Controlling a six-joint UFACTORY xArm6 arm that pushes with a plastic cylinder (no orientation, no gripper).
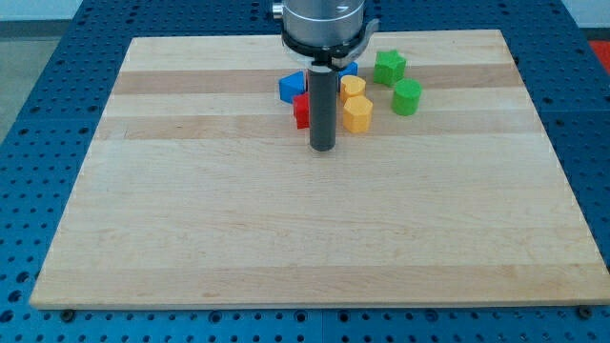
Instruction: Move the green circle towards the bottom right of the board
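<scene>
The green circle (407, 96) is a short green cylinder near the view's top, right of centre on the wooden board (315, 248). A green star (389, 66) sits just above and left of it. My tip (322, 149) rests on the board below the cluster of blocks, well to the left of the green circle and a little lower. The rod hides part of a red block (301, 110).
Around the rod stand a blue block (291, 87), another blue block (350, 69) mostly hidden, a yellow block (354, 87) and a yellow hexagon (357, 113). The board's edges border a blue perforated table (38, 114).
</scene>
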